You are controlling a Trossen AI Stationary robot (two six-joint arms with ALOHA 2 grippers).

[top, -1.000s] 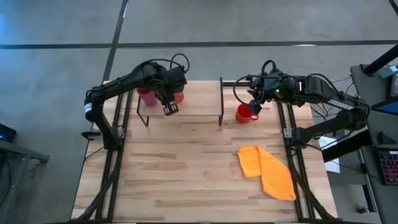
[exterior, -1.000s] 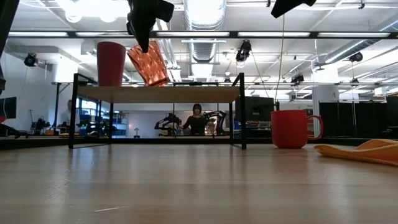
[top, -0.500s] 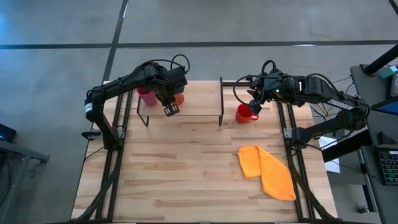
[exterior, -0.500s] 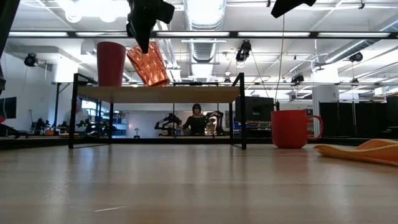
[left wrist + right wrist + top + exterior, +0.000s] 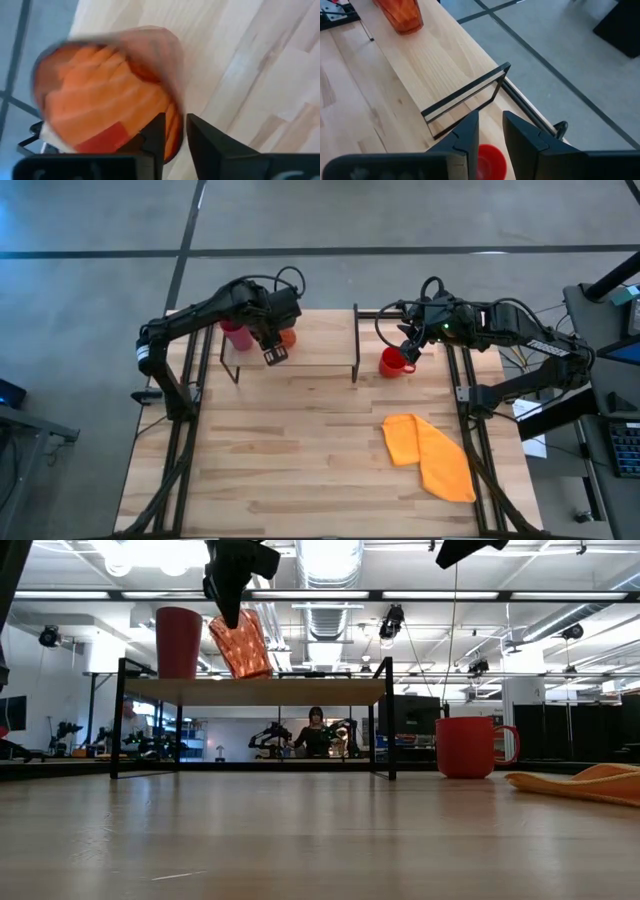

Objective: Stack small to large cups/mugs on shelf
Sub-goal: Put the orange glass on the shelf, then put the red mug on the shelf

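Pink tumbler (image 5: pixel 179 642) upright on shelf (image 5: pixel 300 690); orange ribbed cup (image 5: pixel 240 644) tilted beside; red mug (image 5: pixel 468 747) on tabletop.

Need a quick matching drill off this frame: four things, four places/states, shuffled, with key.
Things:
1. pink tumbler
2. orange ribbed cup
3. red mug
4. orange cloth

Places/states:
A. on the table beside the shelf, under the right pincer
B. tilted on the shelf at the left pincer
C. upright on the shelf
D. flat on the tabletop

Pairs: 1-C, 2-B, 3-A, 4-D
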